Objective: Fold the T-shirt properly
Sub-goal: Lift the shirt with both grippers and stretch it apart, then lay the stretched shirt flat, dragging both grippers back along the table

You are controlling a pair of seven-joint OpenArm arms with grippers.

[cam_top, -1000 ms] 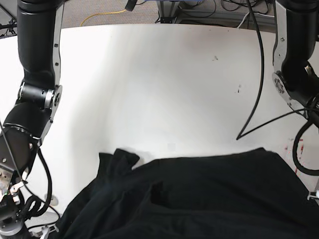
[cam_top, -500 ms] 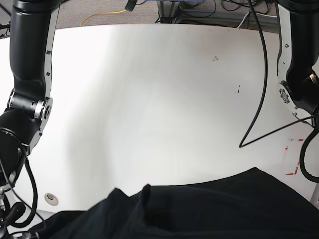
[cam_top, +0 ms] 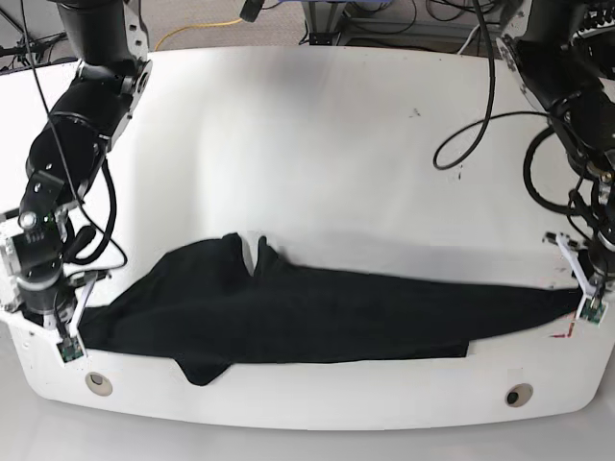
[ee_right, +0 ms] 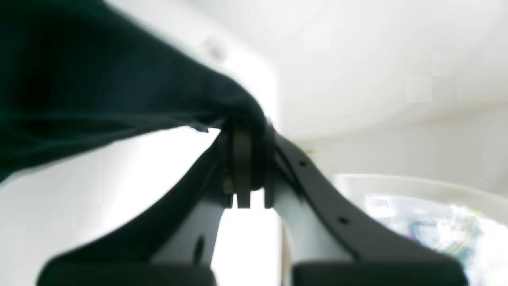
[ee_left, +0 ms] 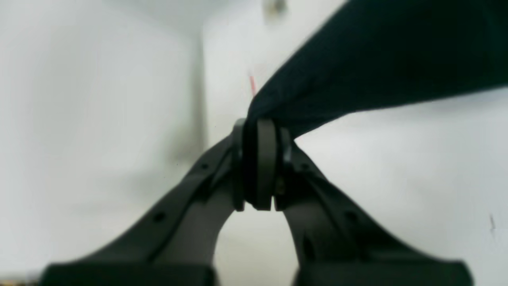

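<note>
Holding the T-shirt [cam_top: 317, 312] stretched between both jaws, each clamped on a cloth end (probably tensioning it flat), we see it span the table [cam_top: 317, 173].

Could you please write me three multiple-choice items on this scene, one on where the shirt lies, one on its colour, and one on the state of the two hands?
1. The T-shirt lies: A) along the table's near edge B) at the far edge C) on the floor.
2. Its colour: A) white B) black C) red.
3. The hands are: A) both open B) one open C) both shut on cloth.

A: it stretches along the table front.
B: plain black.
C: left hand and right hand each pinch an end.
</note>
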